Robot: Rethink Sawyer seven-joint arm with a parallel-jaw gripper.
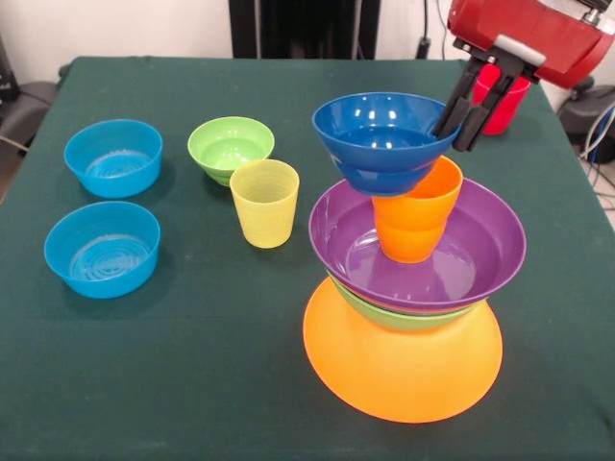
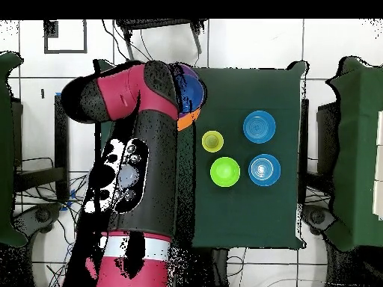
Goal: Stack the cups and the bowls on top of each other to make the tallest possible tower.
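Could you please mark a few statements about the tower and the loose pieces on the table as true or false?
1. The dark blue bowl sits on top of the orange cup. True.
2. The yellow cup is part of the tower. False: it stands alone on the table.
3. The orange cup stands inside the purple bowl. True.
4. Both light blue bowls are stacked together. False: one and the other sit apart.
5. The gripper is at the dark blue bowl's rim. True.
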